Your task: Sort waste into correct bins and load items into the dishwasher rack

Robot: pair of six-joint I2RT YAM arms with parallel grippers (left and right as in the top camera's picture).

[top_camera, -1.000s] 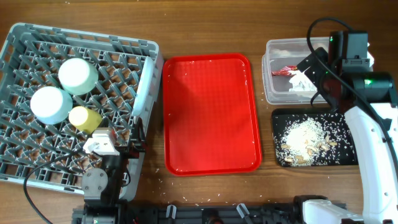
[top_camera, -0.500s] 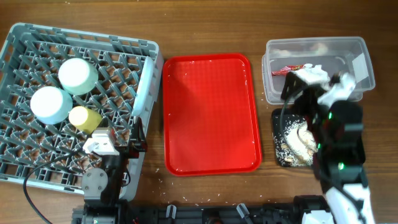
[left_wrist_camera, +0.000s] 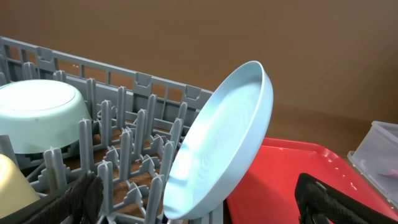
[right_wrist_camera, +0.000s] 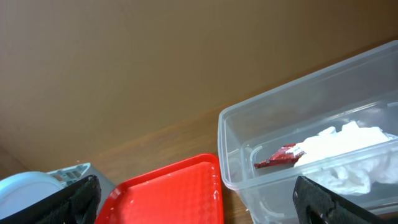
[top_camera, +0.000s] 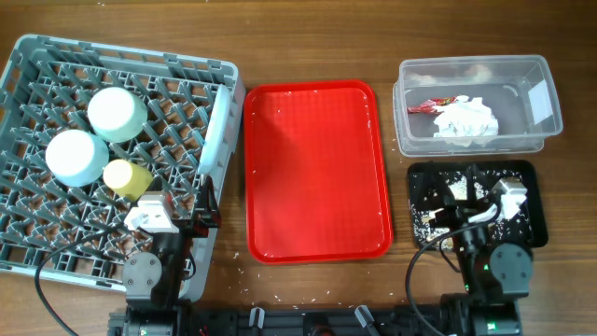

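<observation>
Rack: grey dishwasher rack (top_camera: 37, 75) on the surface's (top_camera: 308, 37) left.
Plate: pale-blue plate (left_wrist_camera: 224, 143) stands tilted on edge by the rack's right wall, running front to back.
Tub: clear tub (top_camera: 550, 93), long side left to right, holds red wrapper (top_camera: 431, 105) touching tissue (top_camera: 466, 119).
Black tray (top_camera: 534, 229): rice scraps (top_camera: 431, 220).
Jaws: left gripper (left_wrist_camera: 200, 198) and right gripper (right_wrist_camera: 196, 198) both spread wide, holding nothing.

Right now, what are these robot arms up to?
Nothing is being held: the left gripper and right gripper are both open. The plate, bowl, dish and cup sit in the grey rack. The wrapper and tissue lie in the clear tub, with crumbs in the black tray. The sorting looks about finished.
</observation>
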